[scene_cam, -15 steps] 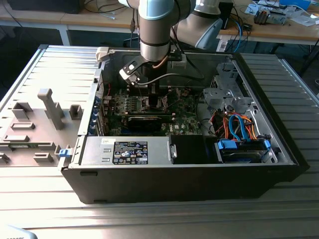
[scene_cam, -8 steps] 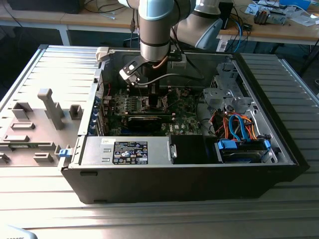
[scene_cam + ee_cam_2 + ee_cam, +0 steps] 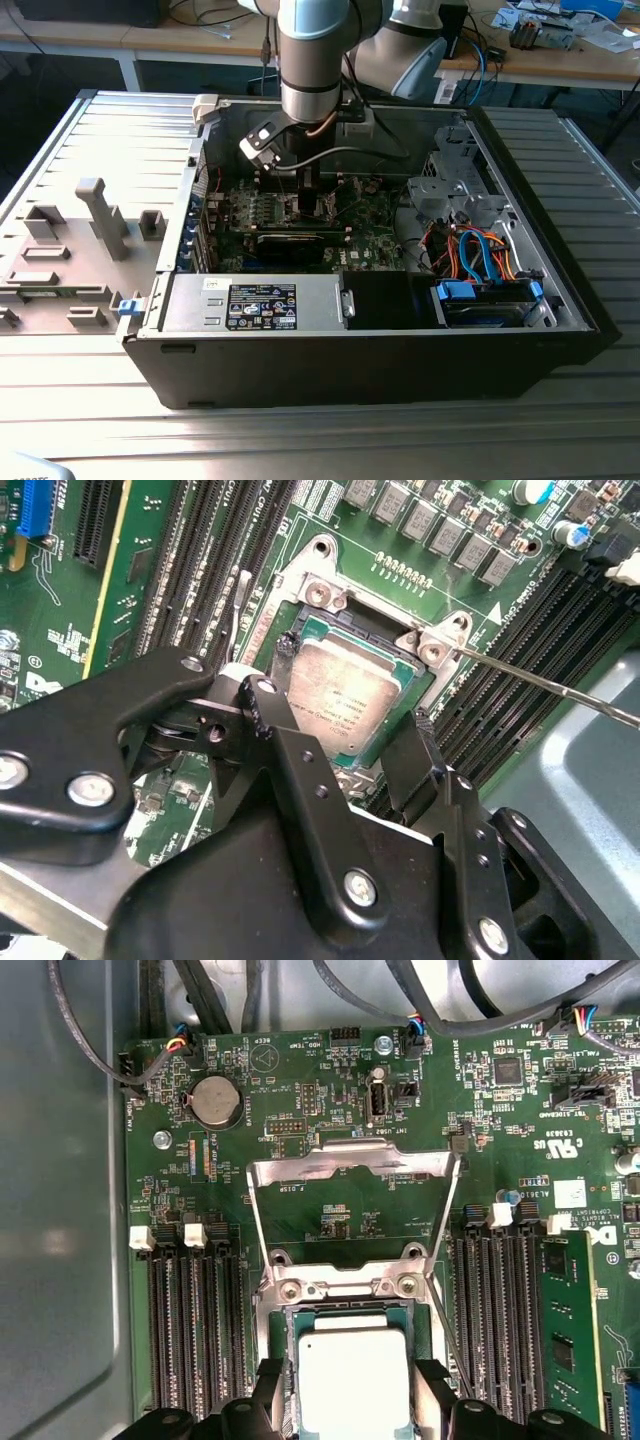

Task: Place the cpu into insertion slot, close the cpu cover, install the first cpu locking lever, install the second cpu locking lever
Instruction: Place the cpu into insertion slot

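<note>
Arm reaches down into the open computer case, which stands on the slatted metal tabletop. Claw over the middle of the green motherboard.

Claw straddles the cpu. The fingers stand one on each of two opposite edges, parted to just over the chip's width. In the first wrist view a sliver of socket shows between one finger and the chip edge; on the other side the gap is hairline. Reads as a loose bracket rather than a pinch, though pad contact can't be ruled out.

The cpu lies flat, metal top up, inside the insertion slot, with dark socket rim showing around it in both wrist views. It looks seated, square to the rim and not visibly tilted.

The cpu cover is swung open. Its hinge sits on the slot edge that no finger covers — the edge away from the claw body — and the frame lies back from there over the board.

Key relation: the cpu is directly under the claw, between the fingers, and the cover is beyond the slot. The claw therefore sits in the space over the slot that the cover would have to occupy when shut.

A locking lever, a thin rod, runs out from the hinge corner beside the memory slots, unlatched.
</note>
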### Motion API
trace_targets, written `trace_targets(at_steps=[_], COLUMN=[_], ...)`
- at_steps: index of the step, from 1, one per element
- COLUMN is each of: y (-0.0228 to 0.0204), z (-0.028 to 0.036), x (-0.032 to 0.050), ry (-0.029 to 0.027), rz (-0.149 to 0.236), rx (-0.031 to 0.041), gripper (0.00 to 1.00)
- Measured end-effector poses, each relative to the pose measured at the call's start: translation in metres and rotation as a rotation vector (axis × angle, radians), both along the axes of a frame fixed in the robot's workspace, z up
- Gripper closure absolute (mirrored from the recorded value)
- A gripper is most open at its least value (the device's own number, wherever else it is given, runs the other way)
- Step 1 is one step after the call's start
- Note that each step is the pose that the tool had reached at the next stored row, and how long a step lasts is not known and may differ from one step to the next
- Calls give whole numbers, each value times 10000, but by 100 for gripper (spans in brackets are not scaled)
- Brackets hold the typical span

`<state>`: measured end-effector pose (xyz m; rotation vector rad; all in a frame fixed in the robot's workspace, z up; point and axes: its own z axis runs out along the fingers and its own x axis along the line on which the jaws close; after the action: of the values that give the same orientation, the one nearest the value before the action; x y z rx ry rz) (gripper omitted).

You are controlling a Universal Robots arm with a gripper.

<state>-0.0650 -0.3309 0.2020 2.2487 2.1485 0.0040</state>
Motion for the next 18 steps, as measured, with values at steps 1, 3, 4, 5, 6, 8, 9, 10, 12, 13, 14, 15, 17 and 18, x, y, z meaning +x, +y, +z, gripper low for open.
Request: trace_targets(at_steps=[1,3,4,5,6,8,9,10,12,13,14,15,17,18], y=[0,0,-1,0,2,3,3,2,2,2,3,3,3,3], z=[8,35,57,122,132,131,128,126,115,111,107,101,84,78], x=[0,0,0,0,1,29,59,80,111,112,113,113,114,114], ry=[1,1,1,0,1,87,179,248,371,386,399,408,417,418], rz=[-1,0,-1,0,2,7,23,34,46,53,61,75,123,144], rx=[0,-4,-4,-3,-6,-44,-62,-79,-141,-150,-152,-153,-154,-154], gripper=[38,38,38,38,40,46,53,58,71,71,76,82,89,89])
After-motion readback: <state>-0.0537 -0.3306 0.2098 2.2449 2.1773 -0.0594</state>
